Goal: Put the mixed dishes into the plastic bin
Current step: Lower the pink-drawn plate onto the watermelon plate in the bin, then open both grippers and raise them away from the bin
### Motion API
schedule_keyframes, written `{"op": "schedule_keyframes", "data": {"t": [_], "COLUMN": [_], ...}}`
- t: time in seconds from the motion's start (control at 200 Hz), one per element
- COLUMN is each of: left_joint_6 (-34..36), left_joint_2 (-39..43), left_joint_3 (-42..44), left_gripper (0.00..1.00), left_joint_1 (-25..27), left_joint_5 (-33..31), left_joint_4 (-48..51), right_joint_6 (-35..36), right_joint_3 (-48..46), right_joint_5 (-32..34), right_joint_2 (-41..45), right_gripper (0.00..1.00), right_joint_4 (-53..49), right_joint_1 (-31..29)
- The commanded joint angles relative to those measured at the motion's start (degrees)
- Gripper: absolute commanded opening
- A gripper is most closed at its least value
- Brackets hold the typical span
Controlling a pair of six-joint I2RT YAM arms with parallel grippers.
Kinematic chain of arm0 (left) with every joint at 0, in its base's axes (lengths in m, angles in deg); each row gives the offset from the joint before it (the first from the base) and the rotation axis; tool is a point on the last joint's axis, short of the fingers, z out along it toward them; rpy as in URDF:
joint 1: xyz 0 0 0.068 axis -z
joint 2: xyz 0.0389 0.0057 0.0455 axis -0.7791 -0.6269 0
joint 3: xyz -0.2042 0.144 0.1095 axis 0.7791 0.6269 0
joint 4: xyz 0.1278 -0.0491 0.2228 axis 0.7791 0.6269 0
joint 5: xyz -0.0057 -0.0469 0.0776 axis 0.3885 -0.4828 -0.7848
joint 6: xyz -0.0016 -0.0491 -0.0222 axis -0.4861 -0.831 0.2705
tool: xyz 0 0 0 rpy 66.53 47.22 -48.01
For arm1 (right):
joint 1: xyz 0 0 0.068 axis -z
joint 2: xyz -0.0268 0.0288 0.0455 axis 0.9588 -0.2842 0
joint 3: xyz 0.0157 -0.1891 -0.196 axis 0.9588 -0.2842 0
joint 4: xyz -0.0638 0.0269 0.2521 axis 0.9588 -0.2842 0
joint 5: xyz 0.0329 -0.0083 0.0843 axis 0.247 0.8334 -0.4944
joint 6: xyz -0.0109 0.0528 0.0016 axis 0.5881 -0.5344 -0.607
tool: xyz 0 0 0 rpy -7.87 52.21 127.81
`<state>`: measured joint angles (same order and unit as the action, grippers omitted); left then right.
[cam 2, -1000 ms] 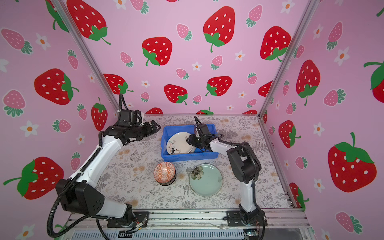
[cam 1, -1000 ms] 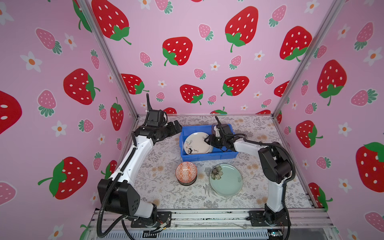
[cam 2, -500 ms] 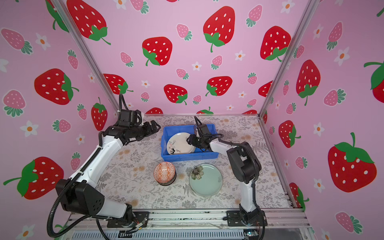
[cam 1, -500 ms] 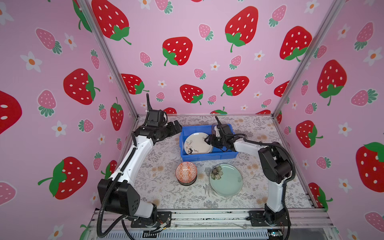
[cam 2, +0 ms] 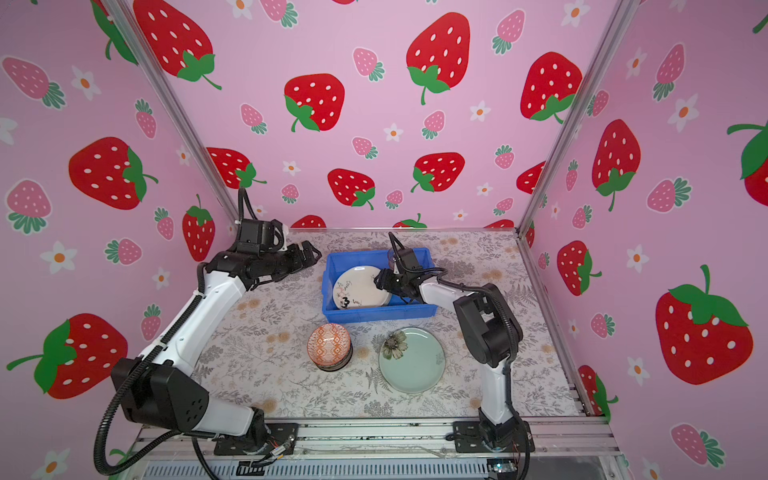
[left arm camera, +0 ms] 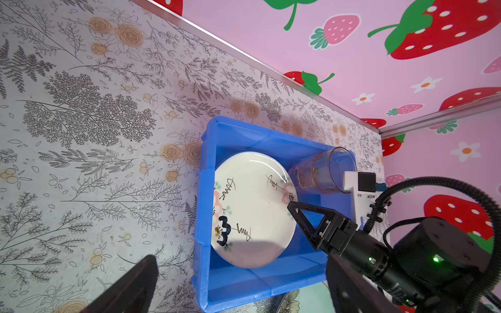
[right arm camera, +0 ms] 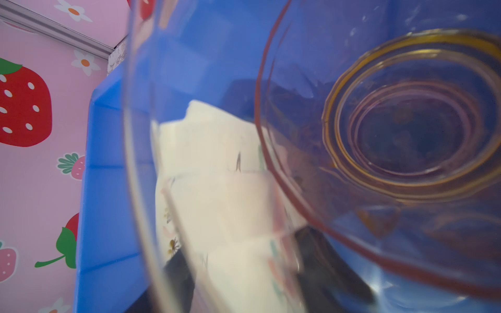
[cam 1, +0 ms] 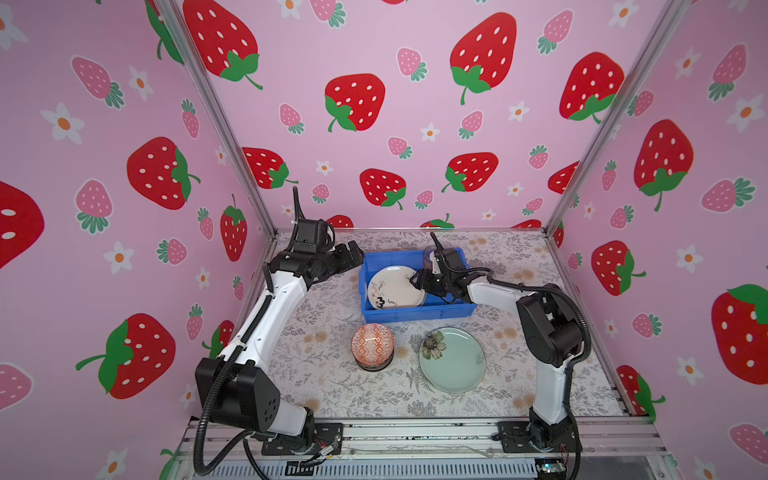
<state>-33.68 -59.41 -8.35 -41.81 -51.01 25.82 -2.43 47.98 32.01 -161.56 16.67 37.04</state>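
Left jaws were spread beside bin [cam 1: 415,318], right jaws' state unclear over white plate [cam 1: 395,289] in bin; green plate [cam 1: 455,365] and bowl [cam 1: 372,345] sat on surface [cam 1: 324,374], likely stiff, slick, breakable, best taken by rim.

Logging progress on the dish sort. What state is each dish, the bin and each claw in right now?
blue bin: holds two dishes.
white plate: in the bin, face up.
clear tumbler: in the bin, tilted.
orange bowl: right side up, outside the bin.
green plate: face up, outside the bin.
left claw: open, empty.
right claw: open, at the white plate's rim.
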Motion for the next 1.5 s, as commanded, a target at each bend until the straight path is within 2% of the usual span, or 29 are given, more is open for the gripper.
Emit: {"op": "schedule_keyframes", "data": {"t": [0.0, 0.535, 0.795, 1.041, 1.181, 1.246, 1.306, 1.496], "left_joint_6": [0.7, 0.8, 0.8, 0.8, 0.9, 0.9, 0.8, 0.9], "left_joint_2": [-0.1, -0.2, -0.2, -0.4, -0.5, -0.4, -0.2, 1.1], "left_joint_3": [0.5, 0.7, 0.8, 0.7, 0.8, 0.8, 0.8, 0.9], "left_gripper": [0.99, 0.99, 0.99, 0.99, 0.99, 0.99, 0.99, 0.99], "left_joint_1": [-0.3, -0.3, -0.3, -0.3, -0.3, -0.3, -0.3, -0.1], "left_joint_5": [0.3, 0.2, 0.2, 0.2, 0.0, 0.1, 0.1, -0.5], "left_joint_4": [-0.1, 0.1, 0.1, 0.1, 0.2, 0.4, 0.5, 0.4], "right_joint_6": [-0.5, 1.7, 3.6, 5.5, 7.1, 8.1, 9.1, 11.3], "right_joint_3": [-1.2, -2.1, -3.2, -4.3, -5.0, -5.0, -5.0, -6.7], "right_joint_5": [0.9, 4.2, 7.4, 9.1, 10.3, 10.7, 11.5, 13.0], "right_joint_2": [0.4, 2.8, 6.7, 11.5, 15.8, 18.3, 20.7, 29.5], "right_gripper": [0.65, 0.66, 0.67, 0.71, 0.79, 0.87, 1.0, 0.99], "right_joint_4": [-0.7, -2.1, -2.6, -4.0, -5.7, -7.6, -9.7, -15.6], "right_joint_1": [0.2, 1.0, 1.3, 2.1, 2.8, 3.2, 3.4, 4.6]}}
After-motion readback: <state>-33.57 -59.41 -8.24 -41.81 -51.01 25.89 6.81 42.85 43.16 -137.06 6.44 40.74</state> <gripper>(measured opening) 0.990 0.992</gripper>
